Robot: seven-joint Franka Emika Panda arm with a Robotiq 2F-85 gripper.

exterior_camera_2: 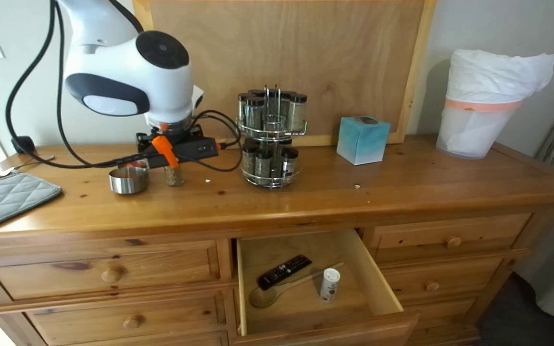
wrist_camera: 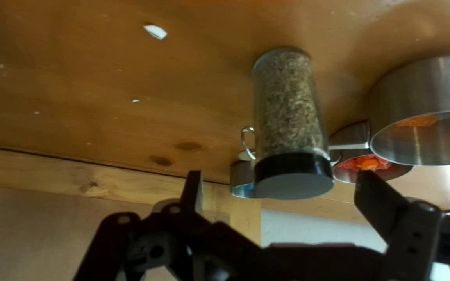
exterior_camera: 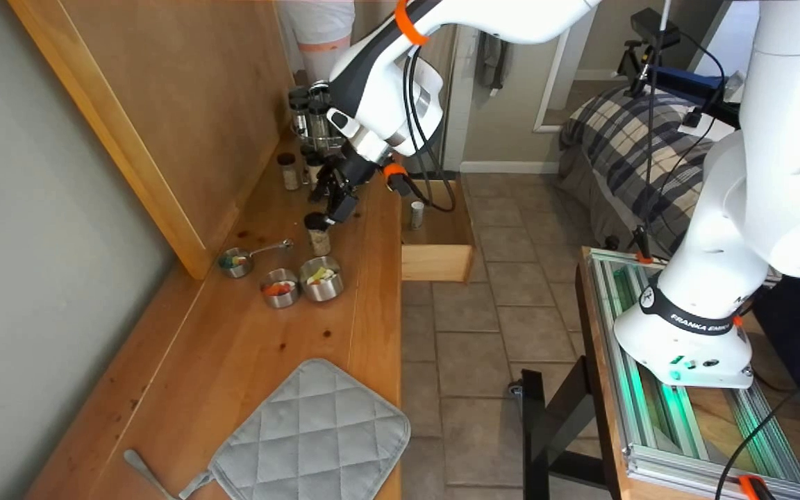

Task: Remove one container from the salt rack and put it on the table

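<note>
The container, a glass jar of dried herbs with a dark cap, stands upright on the wooden table in both exterior views (exterior_camera: pixel 320 243) (exterior_camera_2: pixel 174 178). In the wrist view the jar (wrist_camera: pixel 289 109) shows large, its cap toward me. My gripper (wrist_camera: pixel 279 183) is open, fingers to either side of the cap with gaps on both sides. In an exterior view the gripper (exterior_camera: pixel 330 205) is tilted just above and behind the cap; whether a finger touches it is unclear. The salt rack (exterior_camera_2: pixel 271 182) holds several jars on two tiers. The table (exterior_camera_2: pixel 315 202) shows bare wood in front of it.
Metal measuring cups (exterior_camera: pixel 321 281) (exterior_camera: pixel 280 290) (exterior_camera: pixel 235 264) with small contents stand close to the jar. A grey quilted mat (exterior_camera: pixel 317 430) lies farther along. An open drawer (exterior_camera_2: pixel 383 288) holds a remote, spoon and white shaker. A blue tissue box (exterior_camera_2: pixel 362 140) stands beyond the rack.
</note>
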